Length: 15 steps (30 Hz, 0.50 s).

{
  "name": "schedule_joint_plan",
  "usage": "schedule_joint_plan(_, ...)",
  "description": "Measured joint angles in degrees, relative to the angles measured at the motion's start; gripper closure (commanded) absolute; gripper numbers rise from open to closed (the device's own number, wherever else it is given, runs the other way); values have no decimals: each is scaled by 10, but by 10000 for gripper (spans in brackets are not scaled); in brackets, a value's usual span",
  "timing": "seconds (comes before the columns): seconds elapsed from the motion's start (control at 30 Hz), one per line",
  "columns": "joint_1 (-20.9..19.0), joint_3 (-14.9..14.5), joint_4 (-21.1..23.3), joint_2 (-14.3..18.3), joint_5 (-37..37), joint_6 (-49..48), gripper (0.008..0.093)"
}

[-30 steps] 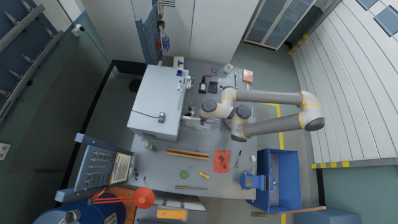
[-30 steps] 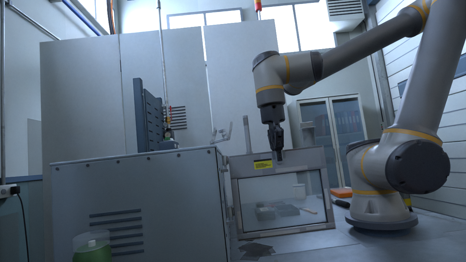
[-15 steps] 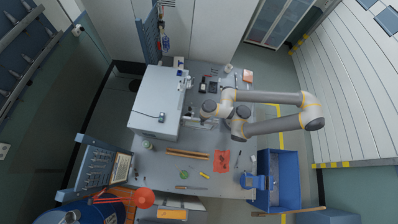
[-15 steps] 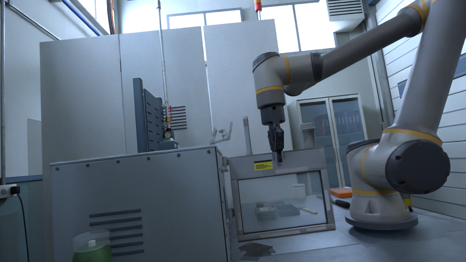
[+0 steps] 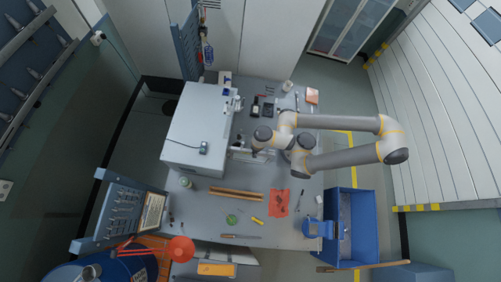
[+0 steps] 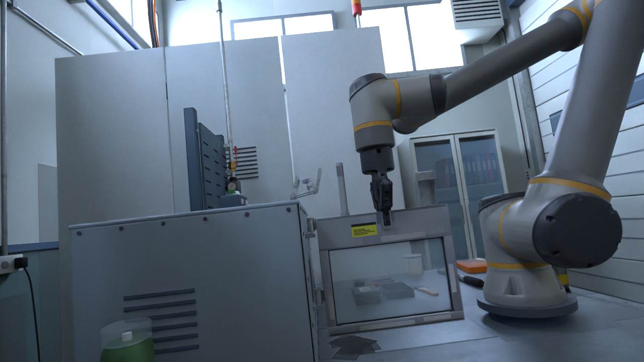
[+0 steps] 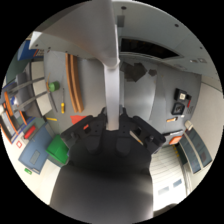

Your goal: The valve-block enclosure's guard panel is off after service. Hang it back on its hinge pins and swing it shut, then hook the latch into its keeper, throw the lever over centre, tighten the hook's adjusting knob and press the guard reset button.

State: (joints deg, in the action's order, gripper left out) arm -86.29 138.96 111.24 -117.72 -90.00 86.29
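Note:
The grey valve-block enclosure (image 5: 195,127) stands on the left of the bench. The guard panel (image 6: 388,265), a grey frame with a clear window and a yellow label, stands upright at the enclosure's right side by the hinge pins (image 6: 310,234). My gripper (image 6: 386,221) points straight down and grips the guard panel by its top edge (image 7: 112,85). The panel tilts slightly, its right end higher in the second side view. The latch lever (image 6: 308,184) stands on the enclosure's top near its far corner. A small box with a green button (image 5: 203,147) sits on the enclosure's top.
The enclosure's wall is just left of the panel. My arm's base (image 6: 524,274) stands close on the right. Two wooden strips (image 5: 236,193), a red rag (image 5: 279,202), a screwdriver (image 5: 256,220) and a green-lidded jar (image 6: 127,340) lie on the near bench. A blue vise (image 5: 321,228) is at the corner.

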Motion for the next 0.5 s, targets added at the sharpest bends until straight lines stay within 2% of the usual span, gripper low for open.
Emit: schedule_joint_plan(0.5, 0, 3, 5, 2, 0, 0, 934)
